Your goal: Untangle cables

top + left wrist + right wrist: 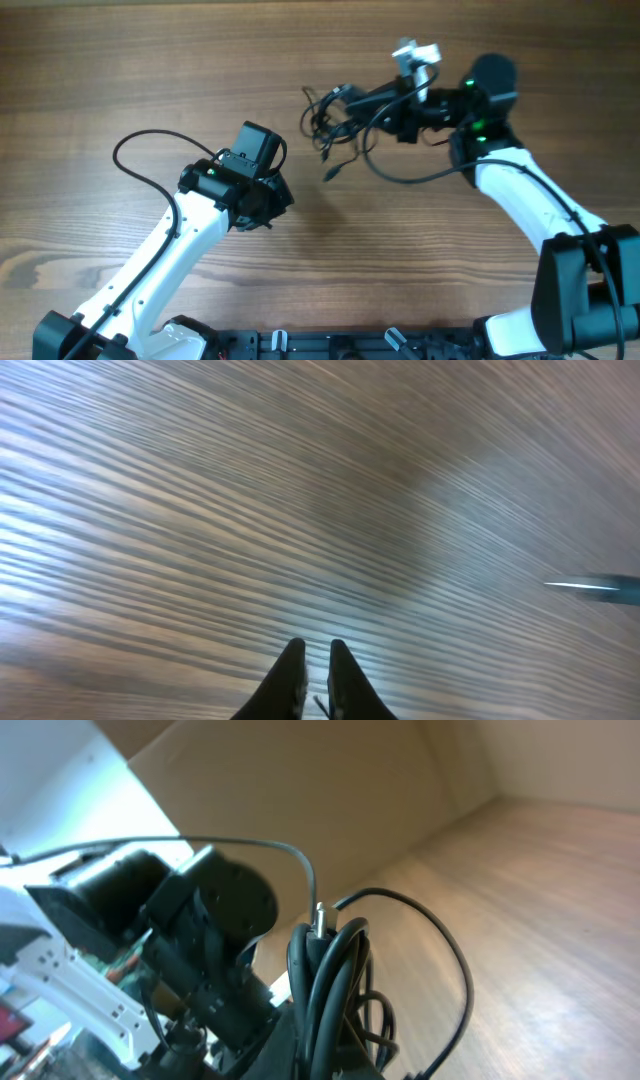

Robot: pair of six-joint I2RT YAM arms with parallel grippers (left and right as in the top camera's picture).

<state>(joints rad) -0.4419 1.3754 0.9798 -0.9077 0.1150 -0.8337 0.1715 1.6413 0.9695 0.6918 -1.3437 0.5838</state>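
The cables (pixel 325 122) are a knot of thin black cords at the top middle of the table. One loose plug end (pixel 330 172) trails toward me and a long loop (pixel 400 178) sags below the right arm. My right gripper (pixel 347 100) is shut on the knot. In the right wrist view the cables (pixel 330 985) rise between the fingers, with a silver-tipped plug (pixel 320 917) on top. My left gripper (pixel 278 198) hovers left of the knot, well apart from it. Its fingers (pixel 288 675) stand almost together over bare wood, and its view is blurred.
The wooden table (pixel 120 70) runs across the whole overhead view. The left arm's own thicker cord (pixel 140 165) loops out at the left. A blurred silvery streak (pixel 590 587) crosses the right edge of the left wrist view. A white mount (pixel 415 52) sits above the right gripper.
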